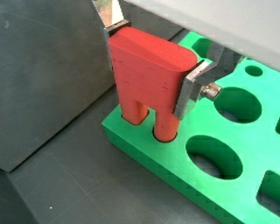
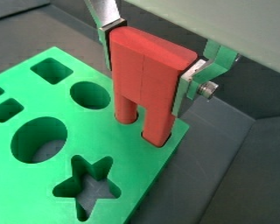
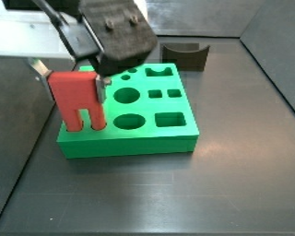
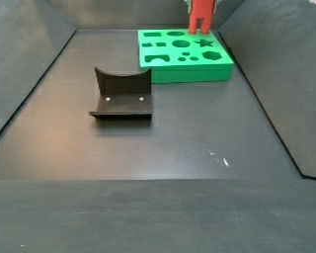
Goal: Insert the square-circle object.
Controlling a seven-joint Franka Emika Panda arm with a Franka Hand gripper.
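Note:
My gripper is shut on the square-circle object, a red piece with two prongs, one round and one squarish. It stands upright with its prongs down at a corner of the green board with shaped holes. In both wrist views the prong ends meet the board's top, and the round prong seems to sit in a hole. I cannot tell how deep. A side view shows the gripper, the red piece and the board. It also shows in the other views.
The dark fixture stands on the floor apart from the board; it also shows behind the board in a side view. The board has round, square and star holes. Dark walls ring the floor.

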